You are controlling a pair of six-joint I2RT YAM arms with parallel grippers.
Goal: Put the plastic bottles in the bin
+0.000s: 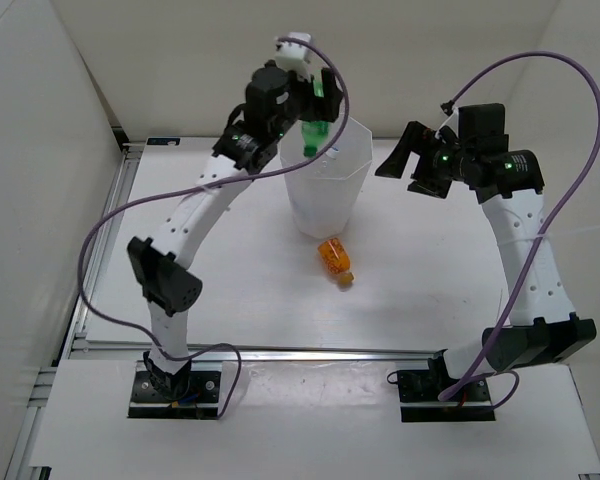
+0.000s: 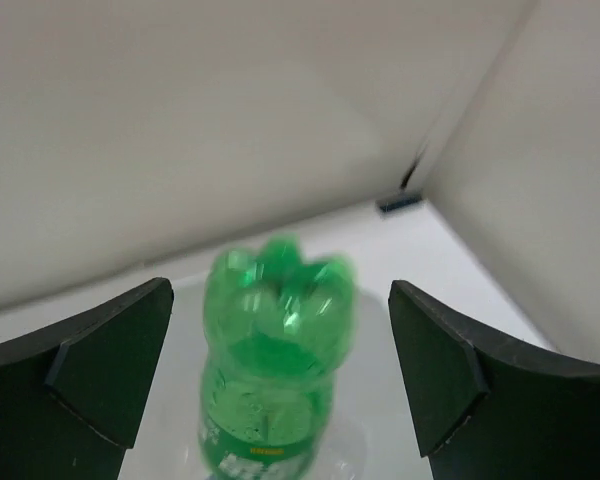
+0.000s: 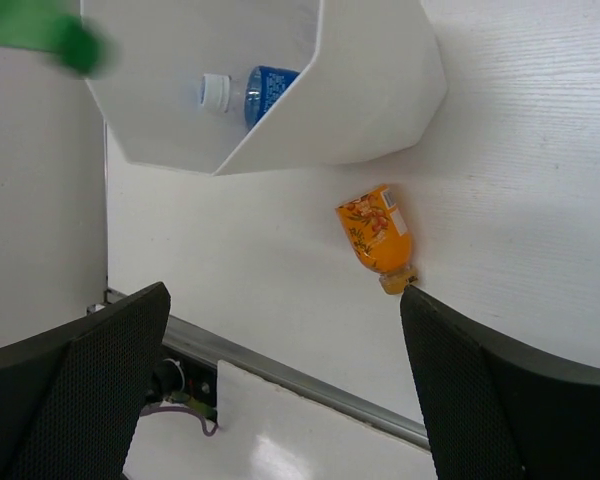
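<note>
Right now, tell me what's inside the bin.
One clear bottle with a blue label and white cap lies inside the bin. The green bottle is just above the opening. The walls hide the rest of the floor.

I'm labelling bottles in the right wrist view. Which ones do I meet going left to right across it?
green bottle → blue-labelled bottle, lying inside the bin → orange bottle, lying on the table
</note>
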